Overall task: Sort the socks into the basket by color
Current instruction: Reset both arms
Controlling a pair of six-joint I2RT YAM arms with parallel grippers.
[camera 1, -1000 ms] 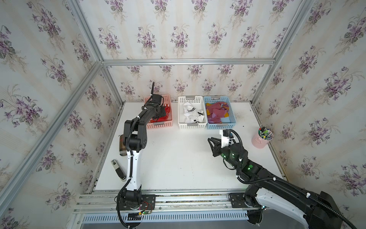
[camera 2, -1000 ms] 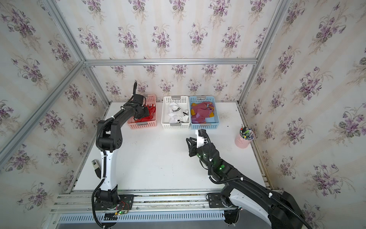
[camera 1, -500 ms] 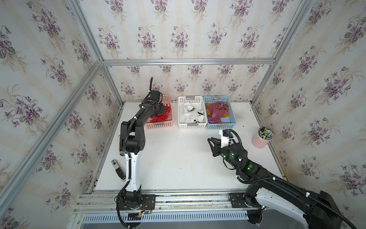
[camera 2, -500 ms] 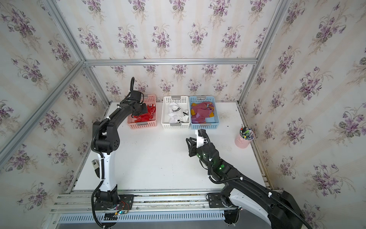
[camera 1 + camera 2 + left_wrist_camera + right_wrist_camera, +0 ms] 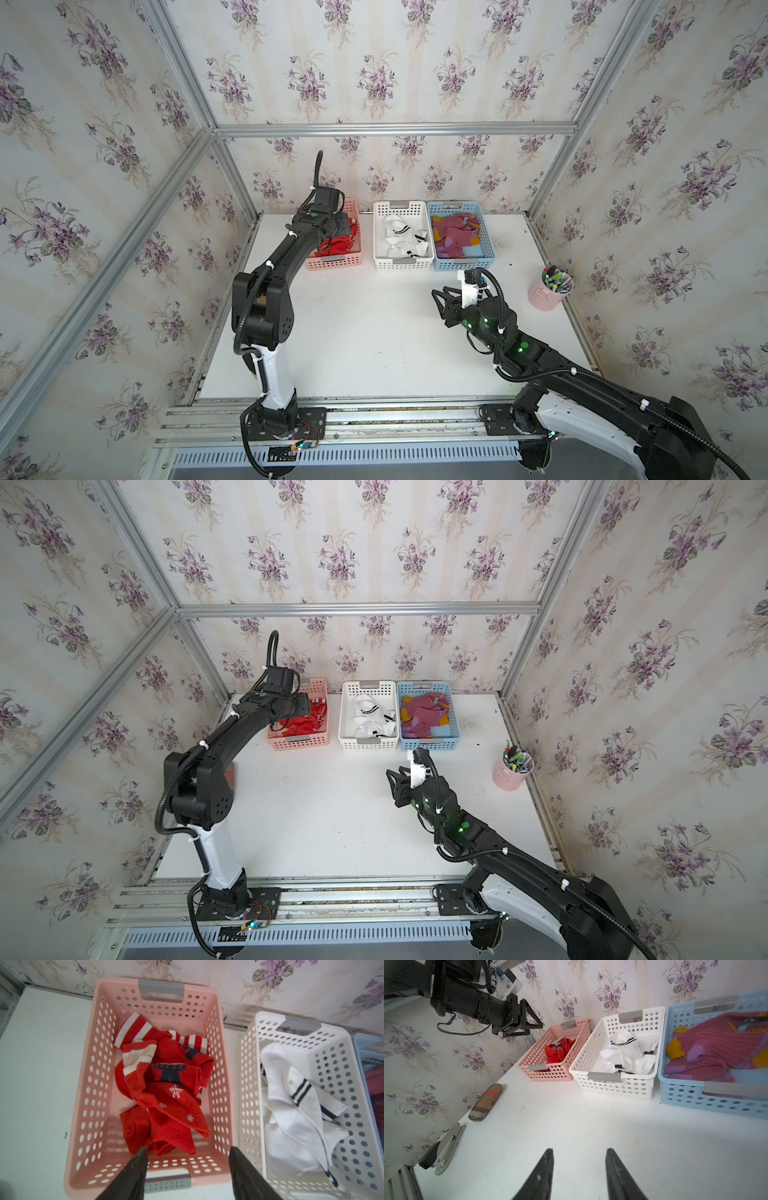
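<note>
Red socks (image 5: 166,1088), striped and snowflaked, lie heaped in the pink basket (image 5: 76,1105). My left gripper (image 5: 188,1150) hangs open above that basket's near end, with nothing between its fingers. White socks (image 5: 291,1105) with black bands fill the white basket (image 5: 612,1086). Maroon ribbed socks (image 5: 716,1047) with mustard patches lie in the blue basket (image 5: 685,1099). All three baskets stand in a row at the back wall in both top views. Over the bare tabletop in front of the blue basket, my right gripper (image 5: 578,1150) is open and holds nothing.
A brown plaid case (image 5: 485,1102) and a stapler (image 5: 442,1151) lie along the table's left edge. A pink cup of pens (image 5: 550,291) stands at the right edge. The left arm (image 5: 291,253) reaches over the table's back left.
The left arm's elbow has swung down and toward the front while its gripper stays over the pink basket. The right gripper's jaws stand open as before; that arm has not shifted.
</note>
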